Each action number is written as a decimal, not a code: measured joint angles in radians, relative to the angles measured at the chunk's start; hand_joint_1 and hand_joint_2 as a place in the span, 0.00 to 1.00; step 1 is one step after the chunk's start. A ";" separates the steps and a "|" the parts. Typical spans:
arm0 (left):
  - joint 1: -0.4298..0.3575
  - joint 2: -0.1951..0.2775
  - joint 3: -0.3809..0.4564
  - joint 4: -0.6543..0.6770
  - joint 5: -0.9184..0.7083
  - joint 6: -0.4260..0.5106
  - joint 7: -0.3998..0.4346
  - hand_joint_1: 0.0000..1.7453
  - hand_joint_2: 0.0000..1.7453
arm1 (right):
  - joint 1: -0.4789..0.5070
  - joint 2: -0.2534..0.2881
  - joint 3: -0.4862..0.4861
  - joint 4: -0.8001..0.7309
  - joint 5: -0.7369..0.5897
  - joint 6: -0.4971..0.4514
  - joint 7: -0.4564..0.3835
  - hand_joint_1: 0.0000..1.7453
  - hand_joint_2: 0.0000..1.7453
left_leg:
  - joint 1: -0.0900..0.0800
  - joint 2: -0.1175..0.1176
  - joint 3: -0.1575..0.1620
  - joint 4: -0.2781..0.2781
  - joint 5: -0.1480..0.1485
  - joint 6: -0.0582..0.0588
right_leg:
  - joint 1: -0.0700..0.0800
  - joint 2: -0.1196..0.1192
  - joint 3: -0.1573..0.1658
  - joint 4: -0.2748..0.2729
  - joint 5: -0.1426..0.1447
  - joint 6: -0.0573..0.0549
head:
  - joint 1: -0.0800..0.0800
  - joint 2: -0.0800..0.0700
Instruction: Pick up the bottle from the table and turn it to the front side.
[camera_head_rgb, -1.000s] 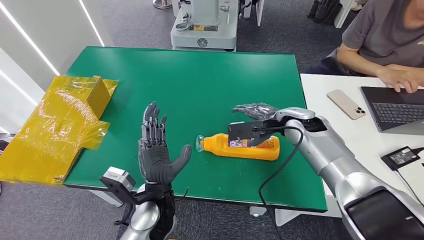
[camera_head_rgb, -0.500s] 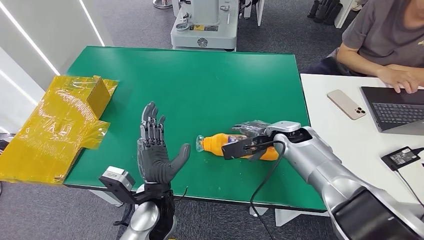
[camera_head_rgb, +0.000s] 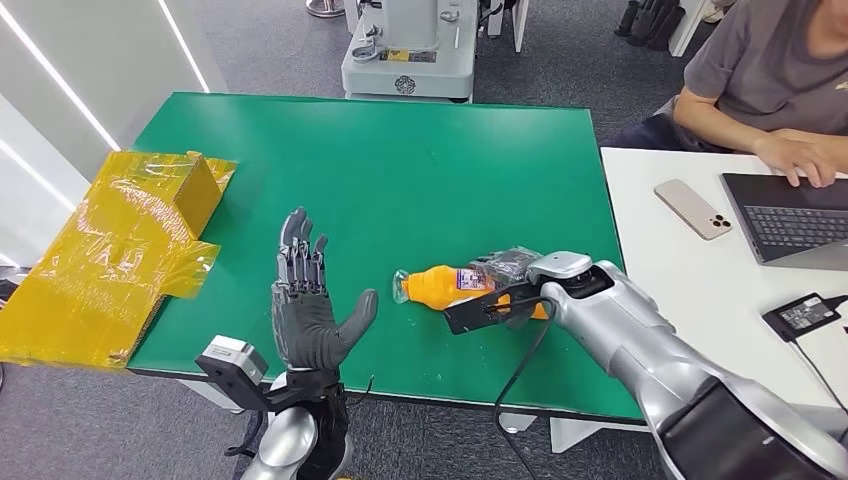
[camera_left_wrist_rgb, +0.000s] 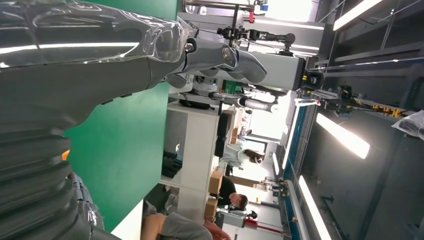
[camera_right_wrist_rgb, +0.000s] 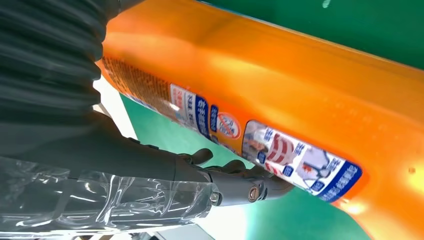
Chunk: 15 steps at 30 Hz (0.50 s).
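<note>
The green table (camera_head_rgb: 400, 170) carries the whole job, with a yellow wrapped box (camera_head_rgb: 120, 250) off its left edge and a person (camera_head_rgb: 770, 70) typing at a laptop (camera_head_rgb: 790, 215) on the white desk to the right. The orange bottle (camera_head_rgb: 440, 285) lies on its side near the table's front edge, cap toward the left hand. The right hand (camera_head_rgb: 510, 275) is down over the bottle's body — the right wrist view shows its fingers (camera_right_wrist_rgb: 235, 182) curled against the labelled side (camera_right_wrist_rgb: 280, 150), apparently gripping it, though whether the bottle has left the table I cannot tell. The left hand (camera_head_rgb: 305, 310) stands upright just beside the cap, palm toward the bottle, fingers spread, holding nothing.

The bottle looks like stiff, glossy plastic, and if full, fairly heavy toward the base. That smooth skin could slip as it is rolled, so the wide mid-body is the sound place to hold — not the narrow neck.
</note>
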 joint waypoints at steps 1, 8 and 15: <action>0.001 0.000 0.000 -0.001 0.000 0.002 0.002 0.00 1.00 | 0.001 0.001 0.003 0.002 0.000 0.005 0.007 0.00 1.00 | 0.000 0.000 0.000 0.000 0.000 0.000 | 0.000 0.000 0.000 0.000 0.000 0.000 | 0.000 0.000; 0.011 0.000 0.000 -0.007 0.001 0.008 0.010 0.00 1.00 | 0.002 0.002 0.023 0.011 0.000 0.030 0.035 0.00 1.00 | 0.000 0.000 0.000 0.000 0.000 0.000 | 0.000 0.000 0.000 0.000 0.000 0.000 | 0.000 0.000; 0.022 0.000 0.000 -0.013 0.001 0.020 0.014 0.00 1.00 | 0.016 0.005 0.043 0.022 0.009 0.035 0.087 0.00 1.00 | 0.000 0.000 0.000 0.000 0.000 0.000 | 0.000 0.000 0.000 0.000 0.000 0.000 | 0.000 0.000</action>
